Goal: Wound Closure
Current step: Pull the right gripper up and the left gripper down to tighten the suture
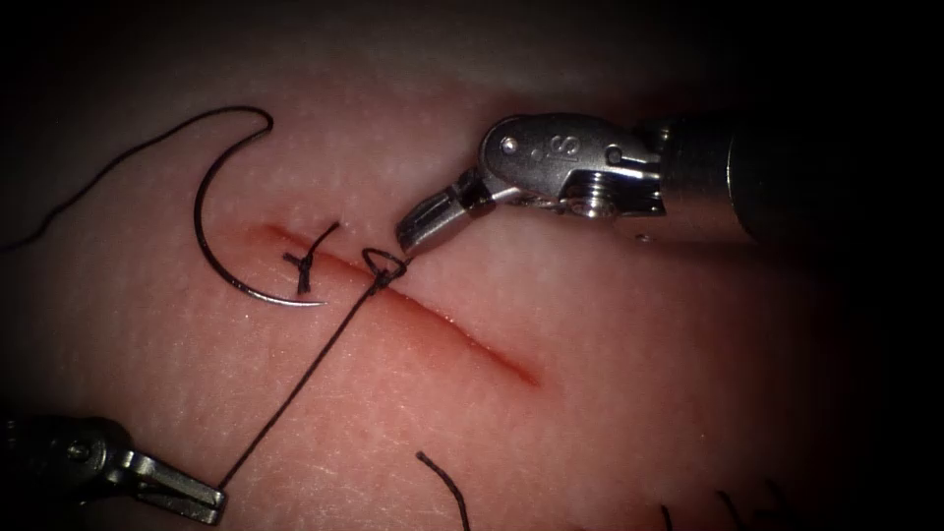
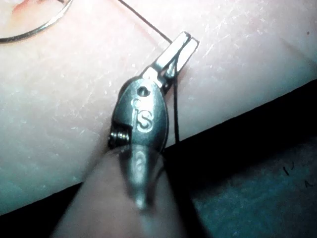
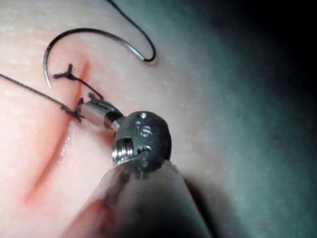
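The tissue (image 1: 610,324) is shown with its cut (image 1: 462,329) running obliquely from upper left to lower right, edged with red fluid (image 1: 501,359). The curved needle (image 1: 211,246) is seen lying free on the surface at the left end of the cut, held by neither tool and not in the tissue; its tip rests beside a finished knot (image 1: 303,265) with short cut ends. A second knot (image 1: 382,267), with a small loop, is seated on the cut just to the right. From it the thread (image 1: 295,383) is drawn taut down to the left pincer (image 1: 211,500), which is clenched on the thread. The right pincer (image 1: 418,231) is poised at the loop; its jaws appear closed on the short thread end at the knot, though the contact is judged, not plainly seen. A loose thread piece (image 1: 447,484) lies below the cut. The needle is judged stiff, light and slippery, best taken on its body behind the tip; the thread is limp and fine, the tissue soft and yielding.
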`<state>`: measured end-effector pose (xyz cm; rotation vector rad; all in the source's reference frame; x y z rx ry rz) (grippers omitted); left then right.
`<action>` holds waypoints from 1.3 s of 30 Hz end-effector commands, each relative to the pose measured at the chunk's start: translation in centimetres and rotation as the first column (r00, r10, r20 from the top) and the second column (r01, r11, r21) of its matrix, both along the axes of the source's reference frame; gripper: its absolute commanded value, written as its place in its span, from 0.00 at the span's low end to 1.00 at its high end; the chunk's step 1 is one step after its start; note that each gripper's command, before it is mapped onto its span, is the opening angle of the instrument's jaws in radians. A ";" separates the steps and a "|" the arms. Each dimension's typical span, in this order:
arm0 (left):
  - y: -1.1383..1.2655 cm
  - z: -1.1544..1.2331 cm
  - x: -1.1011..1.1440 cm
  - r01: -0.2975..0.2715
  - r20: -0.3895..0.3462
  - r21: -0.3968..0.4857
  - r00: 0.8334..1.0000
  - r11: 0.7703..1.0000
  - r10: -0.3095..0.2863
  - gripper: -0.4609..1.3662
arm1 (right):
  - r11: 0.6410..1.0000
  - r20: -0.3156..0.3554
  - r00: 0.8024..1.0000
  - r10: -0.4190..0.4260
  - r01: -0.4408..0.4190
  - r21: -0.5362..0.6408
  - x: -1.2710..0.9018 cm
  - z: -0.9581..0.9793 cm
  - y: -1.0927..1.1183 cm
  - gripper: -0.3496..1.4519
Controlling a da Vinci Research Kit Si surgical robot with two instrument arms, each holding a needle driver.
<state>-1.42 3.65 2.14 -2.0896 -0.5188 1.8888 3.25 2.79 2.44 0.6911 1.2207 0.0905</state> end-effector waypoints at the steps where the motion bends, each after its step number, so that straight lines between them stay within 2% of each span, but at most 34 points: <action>1: -0.01 0.02 -0.01 -0.003 0.003 0.004 1.000 1.000 0.003 0.06 | 1.000 0.005 1.000 0.007 -0.007 -0.003 0.00 0.00 0.00 0.00; 5: -0.12 0.02 0.00 -0.006 0.009 0.002 1.000 1.000 0.006 0.06 | 1.000 0.021 0.999 0.028 -0.028 -0.004 0.01 0.06 0.01 0.00; 10: -0.27 -0.07 0.04 -0.063 0.076 0.002 0.995 0.998 0.062 0.06 | 0.999 0.036 0.998 0.044 -0.043 -0.011 0.00 0.16 -0.01 0.00; 17: -0.48 -0.35 0.04 -0.136 0.165 -0.005 0.977 0.991 0.135 0.06 | 0.998 0.054 0.997 0.060 -0.059 -0.015 0.01 0.23 -0.01 0.00; 22: -0.58 -0.44 0.02 -0.167 0.197 -0.010 0.966 0.986 0.166 0.06 | 0.996 0.067 0.995 0.077 -0.074 -0.047 0.02 0.26 0.01 0.00; 24: -0.67 -0.48 0.03 -0.198 0.217 -0.017 0.956 0.980 0.197 0.06 | 0.994 0.071 0.994 0.083 -0.078 -0.070 0.04 0.29 0.02 0.00; 31: -0.84 -0.46 0.04 -0.242 0.244 -0.017 0.940 0.970 0.239 0.06 | 0.981 0.096 0.988 0.121 -0.104 -0.164 0.10 0.37 0.01 0.00; 39: -1.01 -0.41 0.06 -0.267 0.252 -0.009 0.932 0.964 0.260 0.06 | 0.960 0.118 0.980 0.163 -0.130 -0.247 0.07 0.36 0.02 0.00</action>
